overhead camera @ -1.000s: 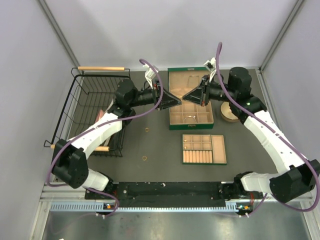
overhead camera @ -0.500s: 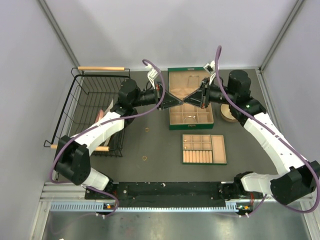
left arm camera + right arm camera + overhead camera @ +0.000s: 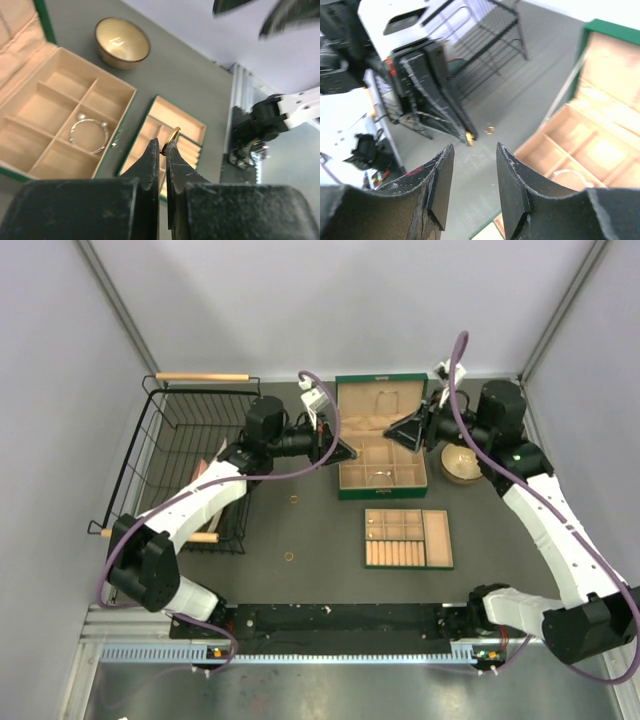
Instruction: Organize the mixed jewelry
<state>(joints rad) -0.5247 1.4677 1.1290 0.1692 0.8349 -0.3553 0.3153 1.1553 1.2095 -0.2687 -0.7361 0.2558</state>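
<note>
The open green jewelry box (image 3: 380,400) sits far back on the table, with the tan tray (image 3: 437,538) nearer. The right gripper (image 3: 474,150) hovers by the box, jaws apart and empty. The left gripper (image 3: 163,148) is clamped on a gold ring (image 3: 173,136) (pinched at the very tips) at the box's left edge. A second ring (image 3: 295,500) and a third ring (image 3: 289,556) lie loose on the table.

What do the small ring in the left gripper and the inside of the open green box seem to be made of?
The ring pinched by the left gripper looks like polished gold-coloured metal: thin and shining yellow. The box lining looks like matte tan fabric or suede, showing no glare; which one is unclear.
</note>
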